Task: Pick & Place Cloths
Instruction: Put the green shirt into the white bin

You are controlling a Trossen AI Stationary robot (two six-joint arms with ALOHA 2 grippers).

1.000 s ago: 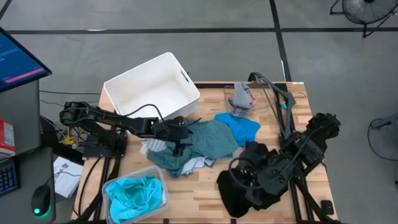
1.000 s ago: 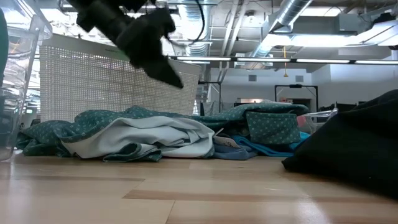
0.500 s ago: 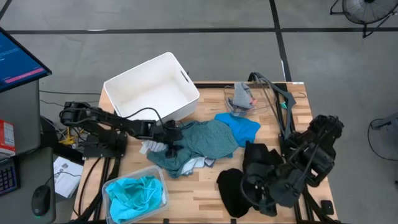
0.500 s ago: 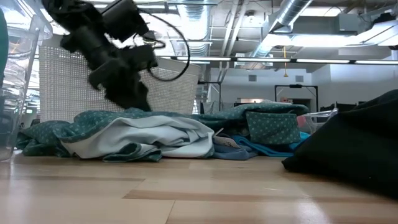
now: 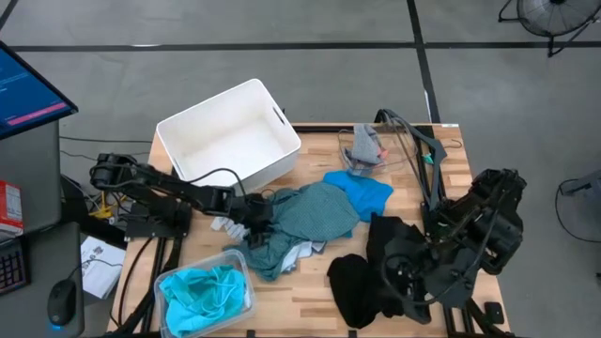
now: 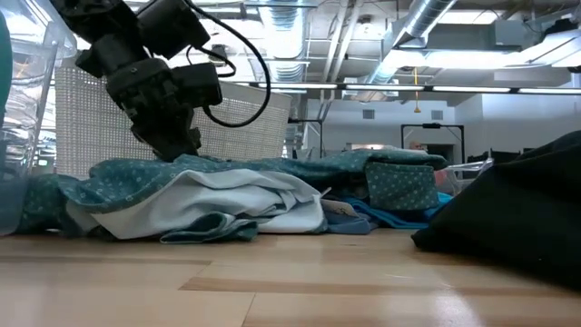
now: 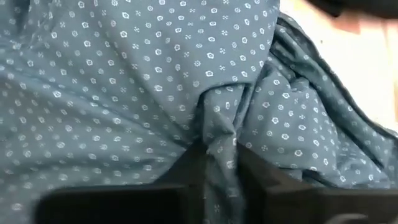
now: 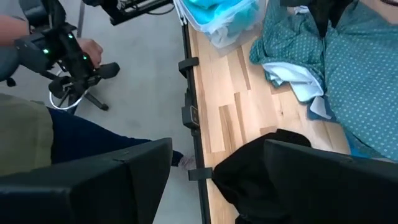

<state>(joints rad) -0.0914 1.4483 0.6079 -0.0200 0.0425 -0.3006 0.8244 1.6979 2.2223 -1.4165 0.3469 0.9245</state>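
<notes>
Wooden counter (image 5: pixel 319 272), cloths heaped mid-surface.
Left hand (image 5: pixel 255 222) pinches a fold of the teal-grey dotted shirt (image 5: pixel 315 214) at the heap's left side; right hand (image 5: pixel 399 282) hangs open above black clothes (image 5: pixel 362 282).

No readable text, label, brand or number found in any view. Lines on monitor screen (image 5: pixel 23 89) at table's left too small to be read. Print on box (image 5: pixel 8 208) beside it not legible.
</notes>
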